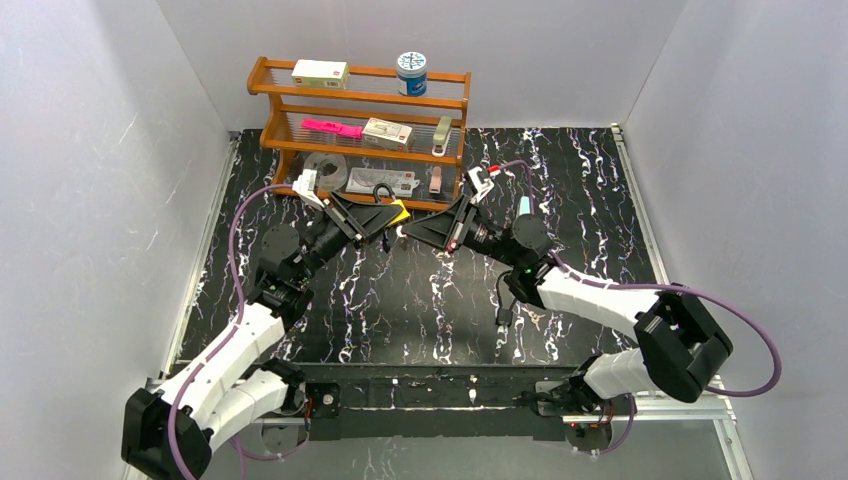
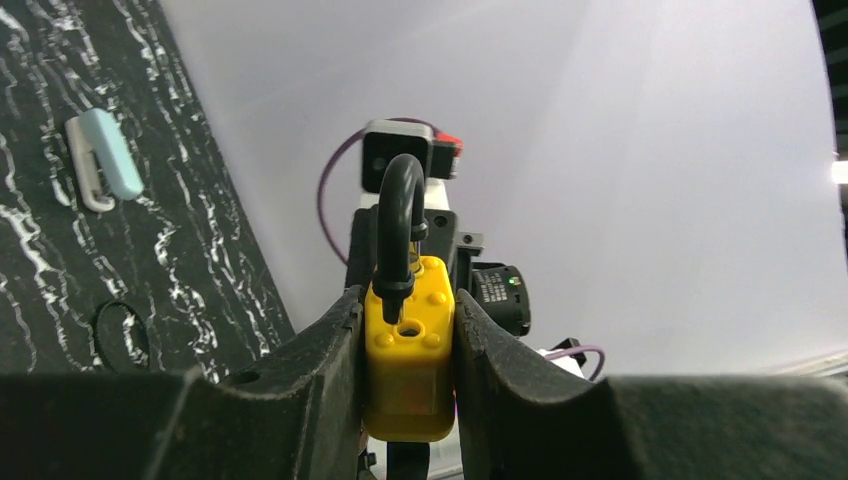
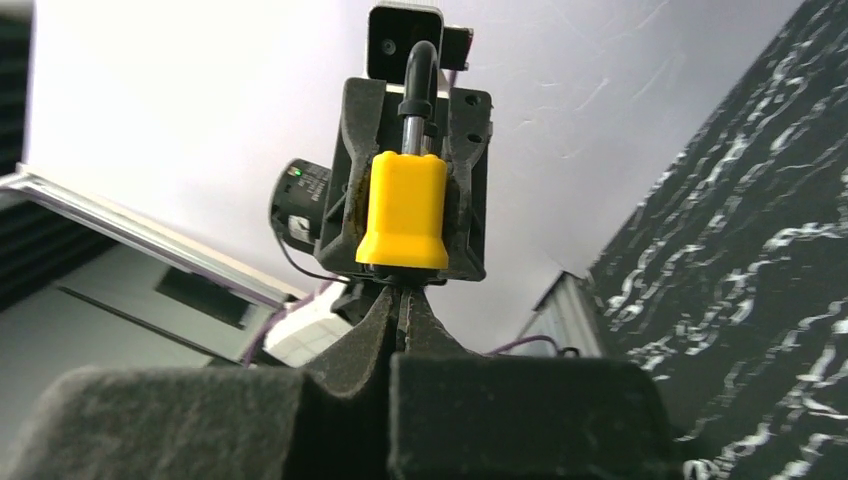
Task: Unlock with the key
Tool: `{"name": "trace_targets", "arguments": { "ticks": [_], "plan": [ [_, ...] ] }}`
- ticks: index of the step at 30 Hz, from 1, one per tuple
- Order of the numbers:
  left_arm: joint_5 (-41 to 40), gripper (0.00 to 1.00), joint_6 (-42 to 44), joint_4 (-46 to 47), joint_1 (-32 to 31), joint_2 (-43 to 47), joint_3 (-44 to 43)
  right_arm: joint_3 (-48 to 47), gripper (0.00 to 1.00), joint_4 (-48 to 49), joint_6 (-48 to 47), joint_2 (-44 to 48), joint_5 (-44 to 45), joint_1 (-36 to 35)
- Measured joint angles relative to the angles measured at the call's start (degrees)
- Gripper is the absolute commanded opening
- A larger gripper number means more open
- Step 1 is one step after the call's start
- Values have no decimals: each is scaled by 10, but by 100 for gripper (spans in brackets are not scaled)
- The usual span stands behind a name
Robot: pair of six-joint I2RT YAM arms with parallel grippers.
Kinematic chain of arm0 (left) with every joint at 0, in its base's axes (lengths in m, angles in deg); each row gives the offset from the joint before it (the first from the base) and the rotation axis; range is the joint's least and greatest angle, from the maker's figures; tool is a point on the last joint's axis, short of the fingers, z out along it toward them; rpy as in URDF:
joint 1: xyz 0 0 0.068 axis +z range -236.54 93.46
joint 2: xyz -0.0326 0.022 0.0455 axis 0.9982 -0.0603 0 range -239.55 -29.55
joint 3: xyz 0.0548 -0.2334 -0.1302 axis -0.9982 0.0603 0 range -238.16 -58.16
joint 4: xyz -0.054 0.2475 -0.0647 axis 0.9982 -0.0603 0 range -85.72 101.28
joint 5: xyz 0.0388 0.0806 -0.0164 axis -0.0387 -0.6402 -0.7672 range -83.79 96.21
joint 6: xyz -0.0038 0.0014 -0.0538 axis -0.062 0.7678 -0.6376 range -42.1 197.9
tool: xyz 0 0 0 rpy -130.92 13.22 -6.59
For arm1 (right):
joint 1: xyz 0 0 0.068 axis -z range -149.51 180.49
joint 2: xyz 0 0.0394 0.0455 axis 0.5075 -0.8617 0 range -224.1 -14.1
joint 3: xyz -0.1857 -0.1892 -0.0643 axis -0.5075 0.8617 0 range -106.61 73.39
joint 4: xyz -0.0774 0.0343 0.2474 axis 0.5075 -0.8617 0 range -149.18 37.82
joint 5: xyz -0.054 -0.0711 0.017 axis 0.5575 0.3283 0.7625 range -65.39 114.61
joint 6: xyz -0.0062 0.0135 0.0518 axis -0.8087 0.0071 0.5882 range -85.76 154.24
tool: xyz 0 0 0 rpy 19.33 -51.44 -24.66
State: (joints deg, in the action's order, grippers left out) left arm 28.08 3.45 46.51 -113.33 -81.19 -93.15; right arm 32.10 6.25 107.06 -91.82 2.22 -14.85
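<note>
A yellow padlock [image 1: 398,214] with a black shackle hangs in the air between the two arms. My left gripper [image 1: 388,222] is shut on its body [image 2: 408,365], one finger on each side. In the left wrist view the shackle's [image 2: 398,215] free end stands just above its hole, lifted out of the body. My right gripper [image 1: 410,232] meets the lock's underside [image 3: 403,210] from the opposite side, its fingertips [image 3: 400,292] pressed together. The key shows only as a thin sliver [image 3: 401,318] pinched between them, and its blade is hidden at the lock's base.
A wooden shelf [image 1: 360,130] stands at the back, just behind the grippers, with boxes, a round tin and a pink item. A light blue clip [image 1: 523,205] [image 2: 100,160] and a black cable [image 2: 122,335] lie on the black marbled table. White walls enclose three sides.
</note>
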Motion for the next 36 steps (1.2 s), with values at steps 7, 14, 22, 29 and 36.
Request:
{"name": "trace_targets", "arguments": {
  "ticks": [7, 14, 22, 29, 36],
  "plan": [
    [-5, 0, -17, 71, -3, 0, -8, 2, 1, 135, 175, -45, 35, -17],
    [-17, 0, -21, 183, 1, -37, -22, -30, 1, 265, 310, -121, 108, -46],
    [-55, 0, -43, 323, 5, -97, -73, -135, 1, 292, 422, -176, 188, -75],
    [-93, 0, -67, 396, 9, -138, -82, -176, 1, 302, 462, -213, 265, -99],
    [-112, 0, -68, 433, 12, -164, -124, -246, 1, 304, 471, -242, 313, -119]
  ]
}}
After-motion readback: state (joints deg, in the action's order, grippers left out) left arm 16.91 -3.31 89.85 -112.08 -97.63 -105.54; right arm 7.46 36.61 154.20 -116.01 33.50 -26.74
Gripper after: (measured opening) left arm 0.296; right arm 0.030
